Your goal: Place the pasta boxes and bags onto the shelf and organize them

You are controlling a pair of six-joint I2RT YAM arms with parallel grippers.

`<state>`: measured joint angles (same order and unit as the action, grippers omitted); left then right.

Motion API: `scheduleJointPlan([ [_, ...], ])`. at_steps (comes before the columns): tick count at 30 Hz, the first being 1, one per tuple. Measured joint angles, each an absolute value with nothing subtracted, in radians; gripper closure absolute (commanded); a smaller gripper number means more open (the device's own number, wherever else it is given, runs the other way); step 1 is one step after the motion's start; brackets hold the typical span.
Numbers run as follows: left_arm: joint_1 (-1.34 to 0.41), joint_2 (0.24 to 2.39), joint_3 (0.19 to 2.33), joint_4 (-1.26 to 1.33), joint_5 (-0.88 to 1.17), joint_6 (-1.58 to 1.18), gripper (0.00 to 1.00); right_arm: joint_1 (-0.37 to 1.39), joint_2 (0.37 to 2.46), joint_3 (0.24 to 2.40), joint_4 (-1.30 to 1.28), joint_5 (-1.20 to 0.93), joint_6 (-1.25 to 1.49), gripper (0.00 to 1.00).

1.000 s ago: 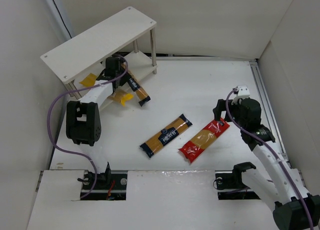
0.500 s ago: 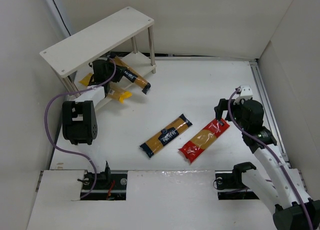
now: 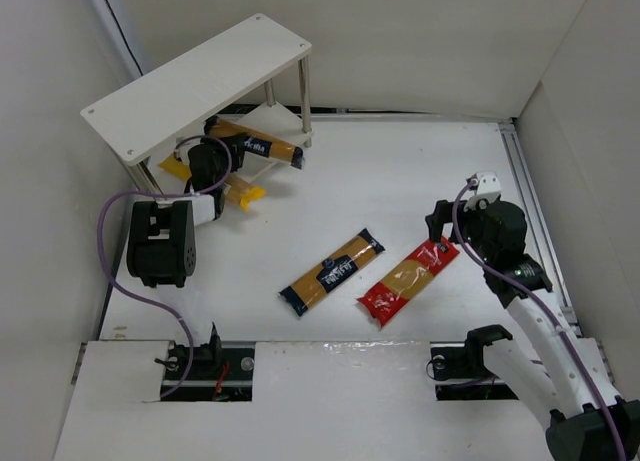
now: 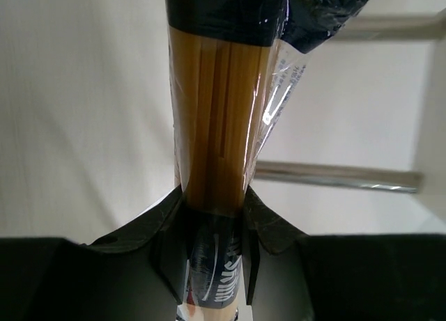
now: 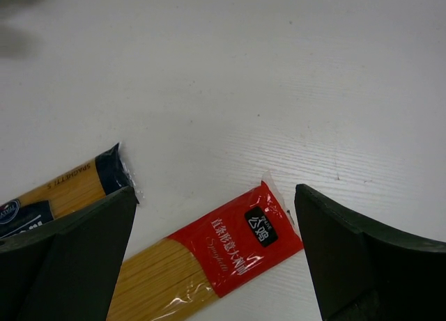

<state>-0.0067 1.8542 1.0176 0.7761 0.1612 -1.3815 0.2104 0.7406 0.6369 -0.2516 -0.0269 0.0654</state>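
The white two-tier shelf (image 3: 150, 91) stands at the back left. My left gripper (image 3: 212, 163) is shut on an orange-yellow spaghetti pack with navy ends (image 3: 258, 144) and holds it at the lower tier; the left wrist view shows the pack (image 4: 217, 147) between my jaws. A plain yellow pack (image 3: 240, 191) lies under the shelf's near edge. A second orange-yellow navy pack (image 3: 333, 272) and the red pack (image 3: 409, 279) lie mid-table. My right gripper (image 3: 447, 229) is open well above the table, near the red pack's end (image 5: 237, 246) in the top view.
White walls enclose the table on the left, back and right. A metal shelf leg (image 4: 334, 175) crosses behind the held pack. A rail (image 3: 530, 201) runs along the right edge. The navy pack's end (image 5: 77, 189) lies left of the red one.
My left gripper has swung the held pack from pointing toward the near right to pointing more to the right, closer to the lower tier. The right arm has barely moved.
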Motion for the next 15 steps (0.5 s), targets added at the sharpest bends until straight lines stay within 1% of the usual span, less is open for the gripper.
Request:
scheduleJointPlan([
  [3,-0.004,1.858,0.926,0.963,0.083,-1.465,1.00,0.210,0.734,0.625,-0.233,-0.046,0.057,0.00],
  [5,-0.004,1.870,0.880,1.039,0.026,-1.506,1.00,0.210,0.731,0.618,-0.226,-0.058,0.052,0.00],
  [10,-0.003,1.916,0.857,1.066,-0.068,-1.522,1.00,0.210,0.724,0.606,-0.215,-0.096,0.038,0.01],
  [11,-0.002,1.917,0.859,1.065,-0.079,-1.516,0.98,0.210,0.723,0.606,-0.215,-0.102,0.037,0.01],
  [13,-0.002,1.917,0.865,1.065,-0.098,-1.497,0.88,0.210,0.723,0.606,-0.215,-0.113,0.034,0.01],
  [15,-0.002,1.917,0.882,1.065,-0.114,-1.473,0.70,0.210,0.721,0.606,-0.214,-0.120,0.033,0.01],
])
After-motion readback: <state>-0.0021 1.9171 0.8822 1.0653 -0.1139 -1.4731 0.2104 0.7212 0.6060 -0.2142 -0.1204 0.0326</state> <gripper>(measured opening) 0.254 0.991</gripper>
